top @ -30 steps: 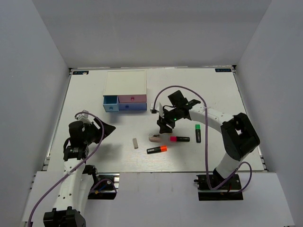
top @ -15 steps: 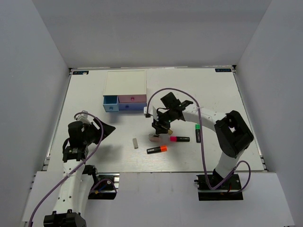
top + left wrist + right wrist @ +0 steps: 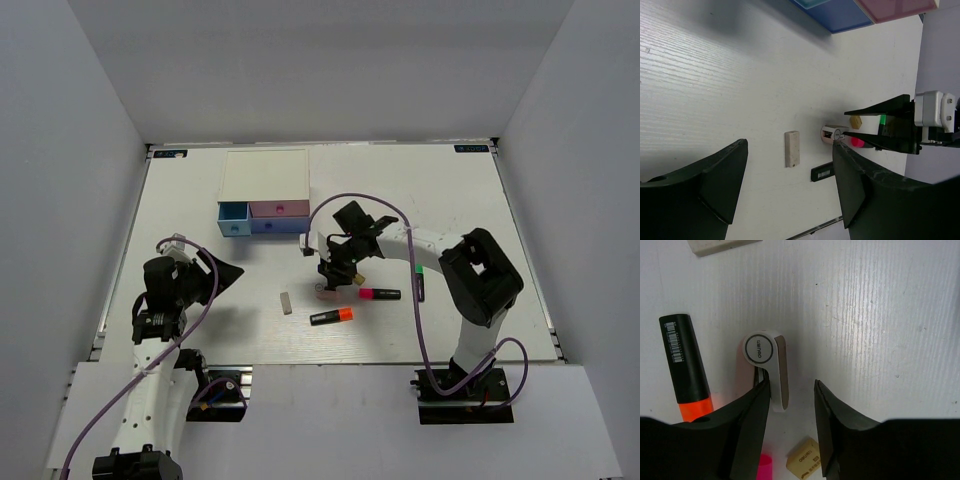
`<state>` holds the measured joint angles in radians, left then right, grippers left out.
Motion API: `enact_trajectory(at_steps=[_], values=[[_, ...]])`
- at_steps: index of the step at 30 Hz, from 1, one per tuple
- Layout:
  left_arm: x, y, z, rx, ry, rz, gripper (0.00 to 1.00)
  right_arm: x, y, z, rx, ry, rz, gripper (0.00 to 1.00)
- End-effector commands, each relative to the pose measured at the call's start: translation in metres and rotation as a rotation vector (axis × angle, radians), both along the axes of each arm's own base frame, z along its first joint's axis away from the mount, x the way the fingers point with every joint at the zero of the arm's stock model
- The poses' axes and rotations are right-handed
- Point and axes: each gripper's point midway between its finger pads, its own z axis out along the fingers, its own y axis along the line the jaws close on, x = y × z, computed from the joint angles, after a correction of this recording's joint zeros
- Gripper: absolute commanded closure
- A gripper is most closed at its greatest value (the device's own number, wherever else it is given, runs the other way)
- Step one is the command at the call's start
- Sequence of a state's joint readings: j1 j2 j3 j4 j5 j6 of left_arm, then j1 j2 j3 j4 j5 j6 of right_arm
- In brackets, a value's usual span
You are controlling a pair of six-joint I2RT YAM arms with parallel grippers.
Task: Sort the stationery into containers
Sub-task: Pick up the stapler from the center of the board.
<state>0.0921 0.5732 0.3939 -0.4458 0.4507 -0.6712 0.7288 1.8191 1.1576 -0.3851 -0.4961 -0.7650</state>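
My right gripper (image 3: 330, 283) (image 3: 790, 387) is low over the small pinkish-white piece (image 3: 324, 293) (image 3: 766, 362), open. Its left finger lies against the piece and the right finger stands apart from it. The tan block (image 3: 802, 460) and the pink highlighter's end (image 3: 762, 467) sit just behind the jaws. The orange highlighter (image 3: 331, 316) (image 3: 687, 370) lies to one side, the pink one (image 3: 380, 294) and the green one (image 3: 418, 280) further right. The grey-white eraser (image 3: 286, 303) (image 3: 792, 148) lies alone. My left gripper (image 3: 215, 275) (image 3: 790, 145) hovers open and empty, left of the stationery.
The cream-topped box (image 3: 265, 175) stands at the back left, its light-blue (image 3: 233, 218), pink (image 3: 279, 209) and darker blue (image 3: 278, 226) drawer fronts facing the arms. Grey walls enclose the white table (image 3: 460, 200). The right arm's purple cable (image 3: 345, 198) loops above the stationery.
My right gripper has moved left and down onto the pinkish-white piece, and its jaws have narrowed. The left arm has stayed put.
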Motion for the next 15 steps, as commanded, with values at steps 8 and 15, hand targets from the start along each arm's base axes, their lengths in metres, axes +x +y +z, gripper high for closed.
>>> enact_trajectory(at_steps=[8,15], values=[[0.004,0.001,0.016,0.0,-0.037,0.009,0.22,0.0,0.009,0.0,0.021,-0.001,0.057,0.72],[0.005,0.002,0.016,0.005,-0.036,0.017,0.22,-0.013,0.01,0.018,0.049,0.031,0.116,0.99]])
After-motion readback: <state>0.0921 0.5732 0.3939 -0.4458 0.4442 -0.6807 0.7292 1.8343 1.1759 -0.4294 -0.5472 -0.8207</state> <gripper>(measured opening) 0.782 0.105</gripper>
